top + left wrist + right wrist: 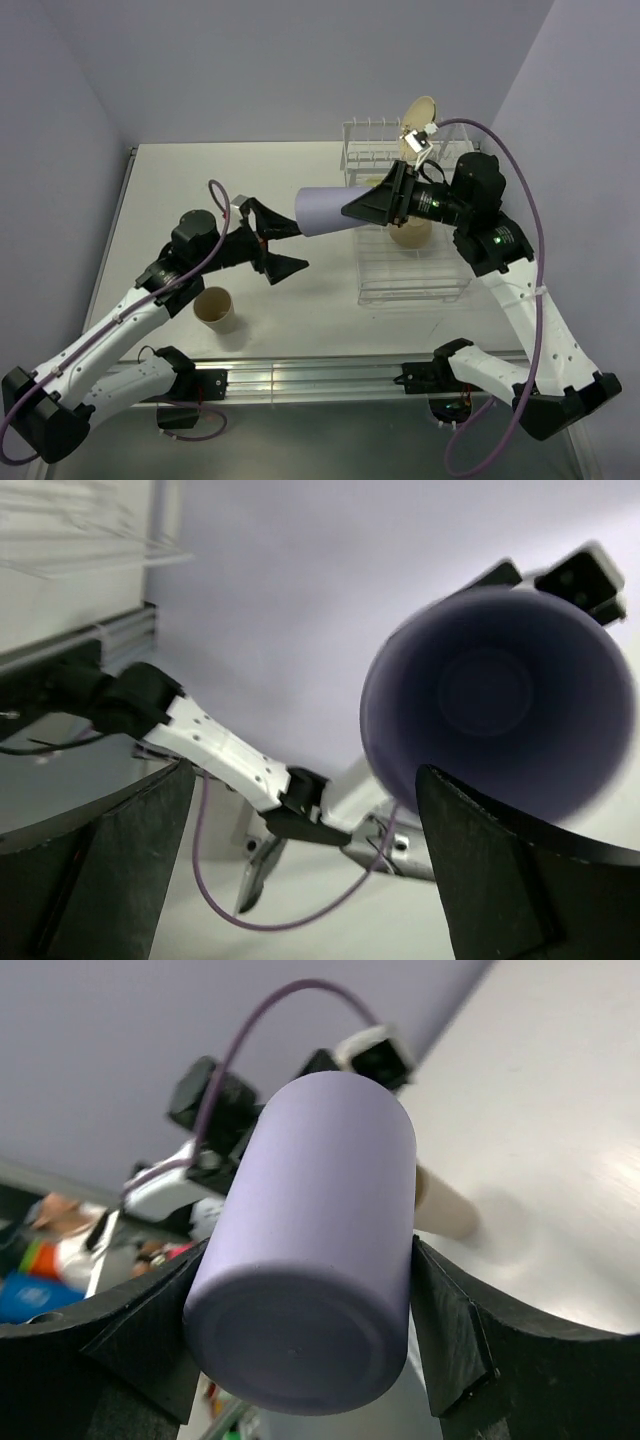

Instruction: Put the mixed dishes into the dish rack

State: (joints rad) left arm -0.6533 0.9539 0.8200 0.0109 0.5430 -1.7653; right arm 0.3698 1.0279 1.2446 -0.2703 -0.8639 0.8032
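Your white table [300, 170] filled most of the top view, and the dish rack [420, 280] sat toward its 3 o'clock side, with the raised prongs at the rack's 12 o'clock end. Your right gripper [362, 207] reached over the rack toward 9 o'clock and had the lavender tumbler [325, 212] clamped by its closed base. In the right wrist view its fingers [455, 1330] were pressed against both sides of the cup. The tumbler was lifted off the table and lay on its side, with its open mouth facing 9 o'clock, just past the rack's 9 o'clock edge. Your left gripper [278, 243] was at that mouth, its jaws spread wide and gripping nothing. In the left wrist view you looked straight into the cup beyond the tip of the right-hand finger. Whether one fingertip brushed the rim could not be told. The cream plate [421, 110] stood on edge among the prongs at the rack's 12 o'clock end. A yellowish vessel [410, 236] sat inside the rack, mostly hidden under your right gripper. The tan tumbler [215, 308] stood upright on the table at about 7 o'clock, beside your left arm and well apart from the rack.
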